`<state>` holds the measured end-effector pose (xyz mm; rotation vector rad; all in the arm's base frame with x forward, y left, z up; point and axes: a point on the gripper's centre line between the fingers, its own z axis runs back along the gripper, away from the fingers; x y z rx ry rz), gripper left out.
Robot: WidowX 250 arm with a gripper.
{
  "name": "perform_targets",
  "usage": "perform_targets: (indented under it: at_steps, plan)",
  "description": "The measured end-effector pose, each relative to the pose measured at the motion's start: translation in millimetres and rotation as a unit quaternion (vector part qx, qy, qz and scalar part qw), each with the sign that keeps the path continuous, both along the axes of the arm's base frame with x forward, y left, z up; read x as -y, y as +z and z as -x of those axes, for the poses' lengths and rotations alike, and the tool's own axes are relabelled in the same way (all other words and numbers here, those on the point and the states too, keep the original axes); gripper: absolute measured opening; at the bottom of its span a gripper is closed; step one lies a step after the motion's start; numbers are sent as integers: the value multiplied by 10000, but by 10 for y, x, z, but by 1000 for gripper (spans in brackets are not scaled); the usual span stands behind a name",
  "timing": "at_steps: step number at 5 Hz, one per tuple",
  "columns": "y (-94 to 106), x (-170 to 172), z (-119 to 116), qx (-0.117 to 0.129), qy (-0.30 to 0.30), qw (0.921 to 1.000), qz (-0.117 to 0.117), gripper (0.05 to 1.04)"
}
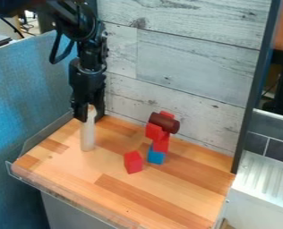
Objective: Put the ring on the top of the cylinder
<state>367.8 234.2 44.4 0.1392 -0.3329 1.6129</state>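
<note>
Apparently the job was close to done, though that was a guess. In the camera view, the gripper [89, 114] hung at the wooden board's [162, 197] ten o'clock, right at the top of the upright pale cylinder [87, 135]. Whether it was spread or pinching, one could not tell. A tan patch [92, 108] there was possibly the ring; if so, seating it fully and backing off toward twelve o'clock likely remained.

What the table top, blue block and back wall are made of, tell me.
Table top: smooth wood, by its strips of varying tone. Blue block: perhaps painted wood or plastic, its colour even. Back wall: whitewashed planks by their knots, or printed panel.
</note>
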Motion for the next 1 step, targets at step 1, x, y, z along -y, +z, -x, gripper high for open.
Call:
perform_targets:
  at_steps: [1]
  plan:
    - [5, -2, -11, 38, 20, 10000, -3, 750]
